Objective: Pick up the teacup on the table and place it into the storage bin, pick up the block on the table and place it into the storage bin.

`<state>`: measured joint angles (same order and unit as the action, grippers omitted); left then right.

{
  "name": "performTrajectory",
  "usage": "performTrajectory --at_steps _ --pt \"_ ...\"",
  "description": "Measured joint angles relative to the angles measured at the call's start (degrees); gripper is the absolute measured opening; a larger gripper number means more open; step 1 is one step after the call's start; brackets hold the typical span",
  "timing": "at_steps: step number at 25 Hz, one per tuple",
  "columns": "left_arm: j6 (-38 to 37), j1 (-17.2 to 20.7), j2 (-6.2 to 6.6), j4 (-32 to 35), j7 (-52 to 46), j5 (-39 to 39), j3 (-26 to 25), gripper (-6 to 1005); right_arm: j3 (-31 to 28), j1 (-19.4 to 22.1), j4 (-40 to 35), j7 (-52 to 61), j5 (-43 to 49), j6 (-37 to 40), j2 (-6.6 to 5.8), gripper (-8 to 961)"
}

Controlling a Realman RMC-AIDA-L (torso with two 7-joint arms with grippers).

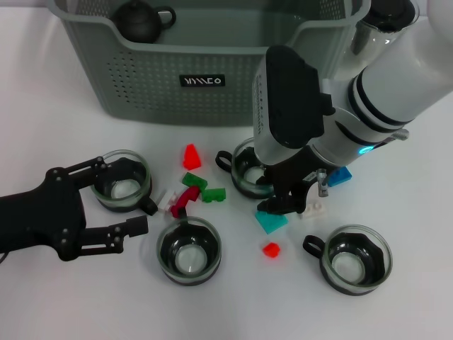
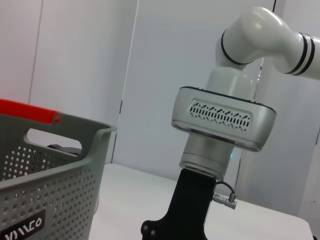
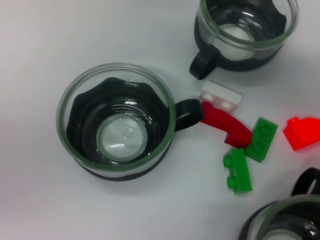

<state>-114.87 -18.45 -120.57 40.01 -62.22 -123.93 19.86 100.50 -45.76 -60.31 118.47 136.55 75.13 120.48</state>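
Note:
Several glass teacups with black bases stand on the white table: one (image 1: pixel 122 180) at the left, one (image 1: pixel 188 249) in front, one (image 1: pixel 251 170) in the middle, one (image 1: pixel 356 258) at the right. Small blocks lie among them: red (image 1: pixel 191 156), green (image 1: pixel 214 194), teal (image 1: pixel 271 221), blue (image 1: pixel 338 175). The storage bin (image 1: pixel 212 99) stands at the back. My left gripper (image 1: pixel 124 197) is open, its fingers in the air, well above the left teacup. Low over the middle teacup hangs my right gripper (image 1: pixel 291 198), open and holding nothing. The right wrist view shows a teacup (image 3: pixel 117 122) and a green block (image 3: pixel 239 170).
A black teapot (image 1: pixel 141 19) sits inside the bin at its back left. A dark red arch piece (image 1: pixel 185 200), white blocks (image 1: pixel 313 207) and a small red block (image 1: pixel 271 248) lie between the cups. The left wrist view shows the bin's wall (image 2: pixel 50 165) and the right arm (image 2: pixel 222 120).

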Motion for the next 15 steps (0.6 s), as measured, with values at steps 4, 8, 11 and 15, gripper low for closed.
performTrajectory --at_steps 4,8,11,15 --pt "0.0 -0.1 -0.02 -0.09 0.0 0.0 0.0 875 -0.03 -0.23 0.47 0.2 0.03 0.16 -0.05 495" --pt "0.0 -0.1 -0.02 -0.11 0.0 0.0 -0.07 875 -1.25 -0.31 0.5 0.32 0.0 1.1 -0.06 337" --pt "0.0 -0.06 -0.02 -0.11 0.0 0.0 -0.09 875 -4.23 -0.43 0.14 0.22 -0.01 3.27 -0.12 217" --pt "-0.01 -0.04 -0.02 -0.11 0.0 0.0 -0.1 875 -11.29 -0.47 -1.37 -0.36 -0.06 8.09 -0.19 56"
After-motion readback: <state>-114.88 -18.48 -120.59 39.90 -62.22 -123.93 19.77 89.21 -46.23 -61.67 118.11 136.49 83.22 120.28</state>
